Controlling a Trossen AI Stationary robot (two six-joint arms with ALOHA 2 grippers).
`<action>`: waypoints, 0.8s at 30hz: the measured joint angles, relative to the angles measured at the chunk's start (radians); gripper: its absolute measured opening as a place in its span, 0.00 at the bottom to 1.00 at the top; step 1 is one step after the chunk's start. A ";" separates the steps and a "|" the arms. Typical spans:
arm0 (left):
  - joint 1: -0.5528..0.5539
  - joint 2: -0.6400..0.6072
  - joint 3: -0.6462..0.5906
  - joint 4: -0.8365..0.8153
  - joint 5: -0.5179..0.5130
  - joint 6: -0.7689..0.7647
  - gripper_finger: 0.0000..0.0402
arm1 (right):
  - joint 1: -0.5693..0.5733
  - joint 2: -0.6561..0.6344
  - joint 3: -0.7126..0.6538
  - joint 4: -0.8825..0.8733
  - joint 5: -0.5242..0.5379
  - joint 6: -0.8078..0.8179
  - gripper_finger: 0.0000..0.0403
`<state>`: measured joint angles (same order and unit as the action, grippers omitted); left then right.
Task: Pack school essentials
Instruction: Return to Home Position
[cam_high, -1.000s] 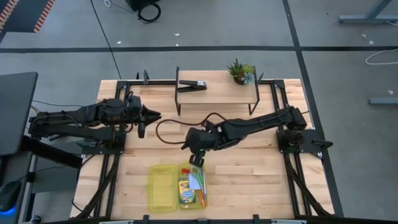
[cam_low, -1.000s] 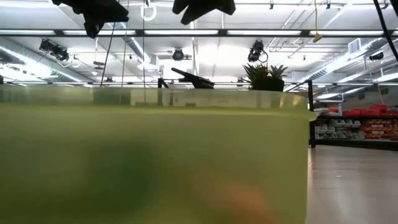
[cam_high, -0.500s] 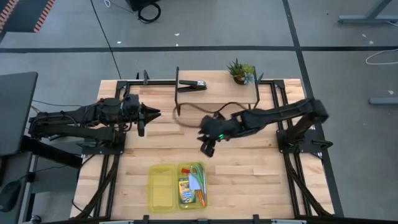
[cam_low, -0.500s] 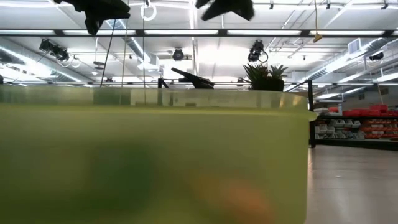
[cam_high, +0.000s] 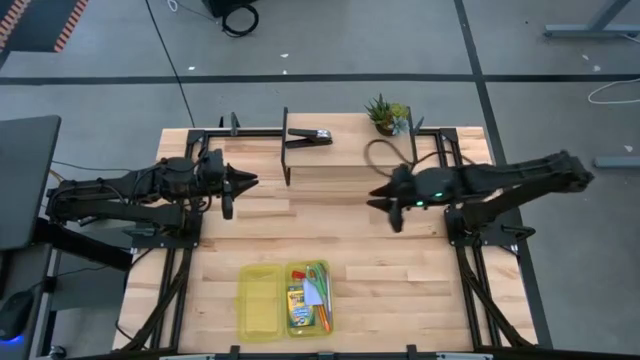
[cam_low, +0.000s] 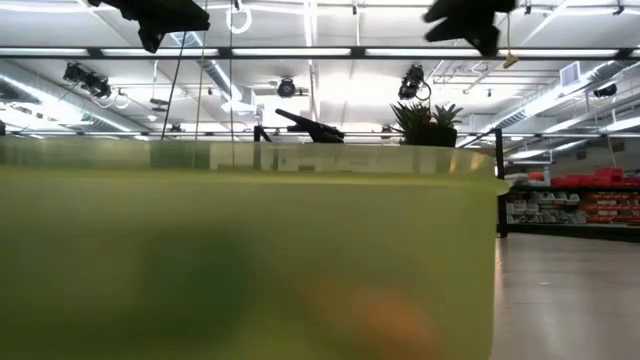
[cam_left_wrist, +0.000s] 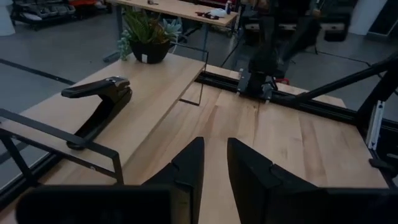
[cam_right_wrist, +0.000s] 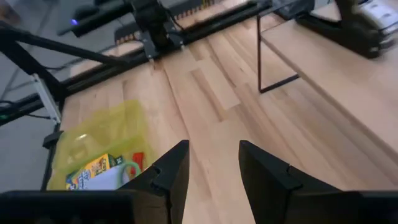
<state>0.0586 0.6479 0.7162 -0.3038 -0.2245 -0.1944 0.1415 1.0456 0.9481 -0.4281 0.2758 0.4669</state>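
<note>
Left hand: the left hand hangs over the left-rear part of the desk and points toward the middle. In its wrist view the two fingers stand only a little apart, with a narrow strip of wood showing between them, and they hold nothing.

Right hand: the right hand hangs over the right-middle part of the desk and points toward the left arm, well apart from it. In its wrist view the fingers have a wider gap than those of the left hand, and they are empty.

Yellow supply box: the yellow supply box lies open at the front edge of the desk, near the middle, well apart from both hands. Its lid lies flat just beside it, on the left arm's side.

Things in the box: the crayon box lies along the side next to the lid. The green-handled scissors are at the rear end, and the pale block lies beside the crayon box. Thin orange and pink pieces lie along the other side, too small to tell one from another.

Low view: the blurred yellow-green wall of the box fills most of the lower part of the picture.

Shelf: a small raised shelf stands at the rear of the desk. On it lie a black clip tool and a potted plant.
</note>
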 joint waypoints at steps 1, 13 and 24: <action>0.000 0.000 0.000 0.000 0.000 -0.001 0.20 | -0.004 -0.047 -0.032 0.005 -0.005 -0.010 0.36; 0.000 0.000 0.000 0.000 0.000 -0.003 0.20 | -0.038 -0.478 -0.224 0.024 -0.011 -0.074 0.36; 0.000 0.000 0.000 0.000 0.000 -0.002 0.20 | -0.041 -0.681 -0.316 0.056 -0.009 -0.032 0.36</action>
<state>0.0586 0.6479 0.7162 -0.3038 -0.2241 -0.1967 0.1001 0.3648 0.6319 -0.3722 0.2671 0.4345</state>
